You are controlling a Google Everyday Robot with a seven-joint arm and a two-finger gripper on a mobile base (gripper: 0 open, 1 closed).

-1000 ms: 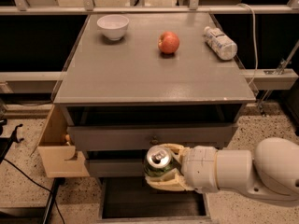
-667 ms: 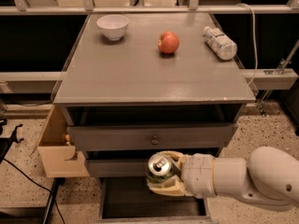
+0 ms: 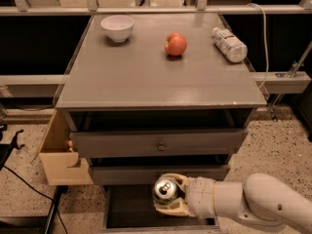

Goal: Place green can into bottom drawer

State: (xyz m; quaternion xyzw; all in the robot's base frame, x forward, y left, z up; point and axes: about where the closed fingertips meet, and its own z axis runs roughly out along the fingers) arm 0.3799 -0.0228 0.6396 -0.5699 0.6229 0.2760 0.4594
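Observation:
The green can (image 3: 165, 189) shows its silver top with pull tab and a bit of green side. My gripper (image 3: 170, 195) is shut on the green can, its pale fingers (image 3: 176, 207) wrapped round the can's sides. It holds the can upright over the pulled-out bottom drawer (image 3: 130, 209), a wide shallow tray with a dark interior, just in front of the middle drawer's face. My white arm (image 3: 248, 204) reaches in from the lower right.
Two knobbed grey drawers (image 3: 158, 144) sit above, closed. On the cabinet top (image 3: 146, 77) are a white bowl (image 3: 117, 27), a red apple (image 3: 175, 44) and a white plastic bottle (image 3: 229, 44). A pale wooden box (image 3: 58, 155) hangs at the cabinet's left. Black cables lie on the floor at left.
My gripper has carried the green can downward, from in front of the middle drawer to low over the open bottom drawer.

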